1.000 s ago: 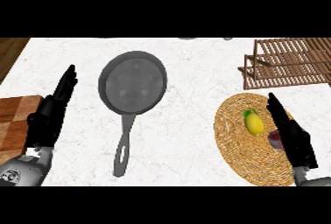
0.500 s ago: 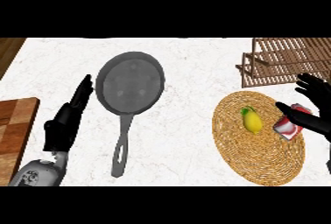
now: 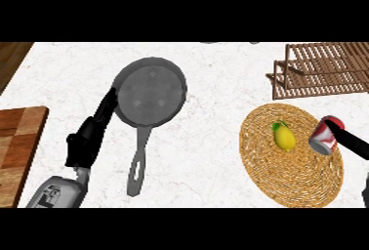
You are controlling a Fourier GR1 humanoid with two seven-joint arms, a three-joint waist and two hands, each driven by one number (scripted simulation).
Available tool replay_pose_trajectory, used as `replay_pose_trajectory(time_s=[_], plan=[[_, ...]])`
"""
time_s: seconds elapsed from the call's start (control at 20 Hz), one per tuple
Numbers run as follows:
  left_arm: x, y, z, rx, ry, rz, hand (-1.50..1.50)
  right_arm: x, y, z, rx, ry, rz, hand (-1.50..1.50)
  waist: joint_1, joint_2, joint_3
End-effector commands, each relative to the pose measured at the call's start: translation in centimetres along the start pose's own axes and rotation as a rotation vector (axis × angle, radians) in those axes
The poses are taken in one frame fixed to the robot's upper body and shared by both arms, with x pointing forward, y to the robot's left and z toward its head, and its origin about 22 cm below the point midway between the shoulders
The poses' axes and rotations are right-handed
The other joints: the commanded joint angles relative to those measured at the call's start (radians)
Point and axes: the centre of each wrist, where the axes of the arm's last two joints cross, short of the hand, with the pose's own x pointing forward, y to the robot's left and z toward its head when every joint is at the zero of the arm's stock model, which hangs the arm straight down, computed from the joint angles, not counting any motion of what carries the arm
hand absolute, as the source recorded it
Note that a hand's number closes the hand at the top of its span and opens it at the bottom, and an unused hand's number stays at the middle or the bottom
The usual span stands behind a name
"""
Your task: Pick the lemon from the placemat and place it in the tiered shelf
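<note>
The lemon (image 3: pixel 284 137) lies on the round woven placemat (image 3: pixel 292 180), a little above the mat's middle and untouched by either hand, while a red and white can (image 3: pixel 326 135) lies on its side just beside it to the right, near the mat's edge. That can is the main hazard: the right hand (image 3: pixel 351 142) comes in from the picture's right edge and lies across or against the can, so a reach toward the lemon from that side could knock the can away or shove it into the fruit and send the lemon rolling off the mat. Only a dark sliver of the right hand shows, so whether its fingers are spread or curled cannot be told, and it may be touching the can rather than merely passing over it. A second risk lies in the carry: the tiered shelf (image 3: pixel 320 68) of wooden slats stands beyond the mat toward the far right of the counter (image 3: pixel 216 161), and a round lemon set down on slats could roll or slip through if released off level. The left hand (image 3: pixel 92 135) rests well apart at the left, fingers straight and relaxed, holding nothing, stretched along the left side of the grey frying pan (image 3: pixel 150 95), just beside its rim, with a wooden cutting board (image 3: pixel 18 146) further left.
</note>
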Motion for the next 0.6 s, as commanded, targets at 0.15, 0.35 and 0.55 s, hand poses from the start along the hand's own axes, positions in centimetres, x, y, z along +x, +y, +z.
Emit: replay_pose_trajectory(time_s=[0.15,0.35,0.55], plan=[[-1.0,0.4,-0.6,-0.012,0.006,0.008,0.00,1.5,-1.6,-1.6,0.300,0.018,0.061,-1.50,0.005,-0.005,-0.003],[-0.9,0.0,-0.6,-0.005,0.007,0.005,0.00,4.8,-0.3,-0.9,0.414,0.009,0.180,-1.50,-0.004,-0.009,-0.004],[0.1,-1.2,-1.4,-0.010,0.003,0.018,0.00,9.0,-1.8,-2.7,0.462,0.027,0.296,-1.50,-0.006,-0.009,-0.004]])
